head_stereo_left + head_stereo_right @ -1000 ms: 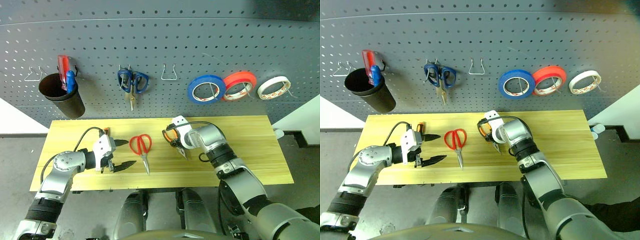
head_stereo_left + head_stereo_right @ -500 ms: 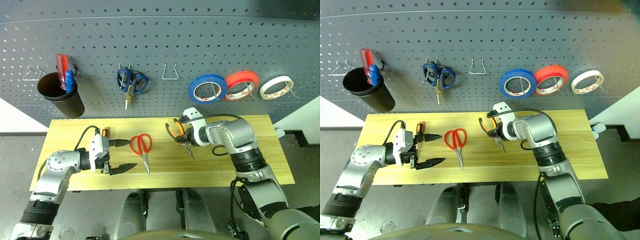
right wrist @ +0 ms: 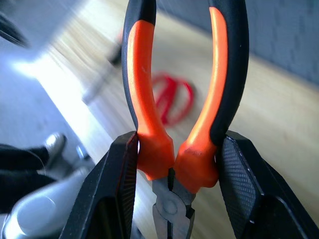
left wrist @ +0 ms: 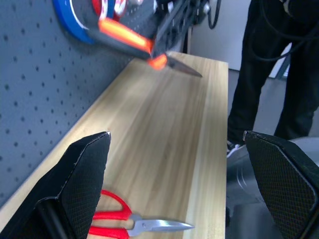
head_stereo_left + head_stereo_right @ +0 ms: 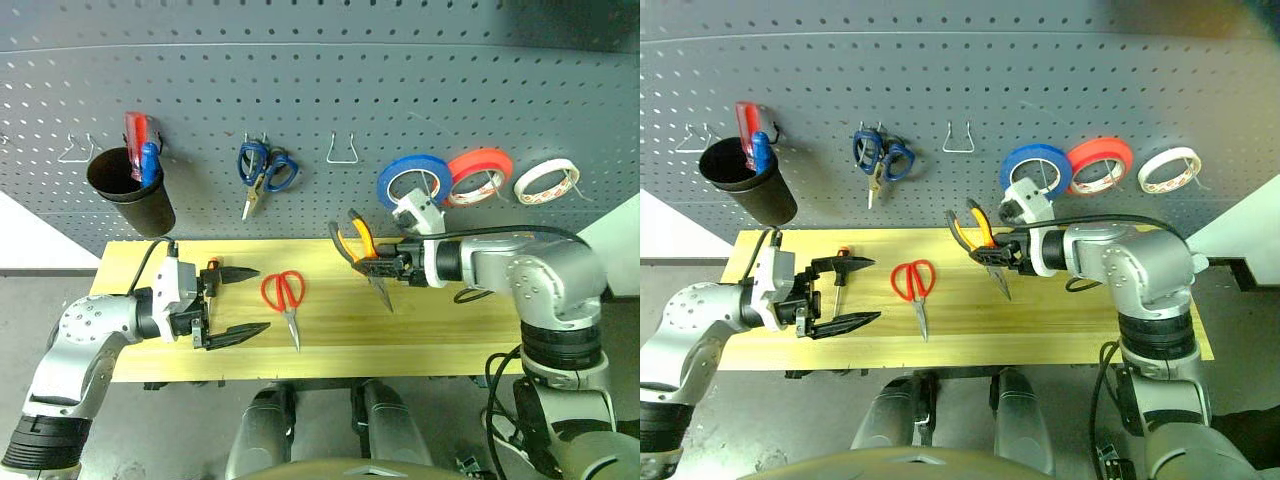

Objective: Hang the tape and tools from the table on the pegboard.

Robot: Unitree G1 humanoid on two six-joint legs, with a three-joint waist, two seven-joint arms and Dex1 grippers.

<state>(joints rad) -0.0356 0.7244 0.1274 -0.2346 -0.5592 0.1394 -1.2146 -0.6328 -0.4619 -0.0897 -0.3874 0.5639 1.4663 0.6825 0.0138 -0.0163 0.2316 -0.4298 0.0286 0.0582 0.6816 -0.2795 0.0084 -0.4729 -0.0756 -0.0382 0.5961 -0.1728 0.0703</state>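
pliers (image 5: 360, 250), small, orange-and-black handles, steel nose: held clear above the table (image 5: 480, 330) in the right gripper (image 5: 385, 268), whose two black fingers are closed part-way on the lower handles just above the pivot, handles fanning up toward the pegboard (image 5: 320, 90), nose pointing down. judged rigid, compact and moderately heavy for its size; rubbery handle sleeves should give good friction, but the two handles can pivot, so the present hold close to the joint looks the steadiest one and leaves the handle loop free to drop over a hook. empty wire hook (image 5: 341, 148) stands on the board just above, between the blue-handled scissors (image 5: 264, 170) and the blue roll of tape (image 5: 413, 180), which already hangs there. red-handled scissors (image 5: 285, 300) lie flat on the table, stiff, thin, low to the wood; the finger rings seem the easiest place to pinch. slim screwdriver (image 5: 840, 275) lies near the left gripper (image 5: 236, 303), light and prone to roll, best taken on its handle. left gripper fingers stand spread wide, holding nothing, hovering over the table's left end.
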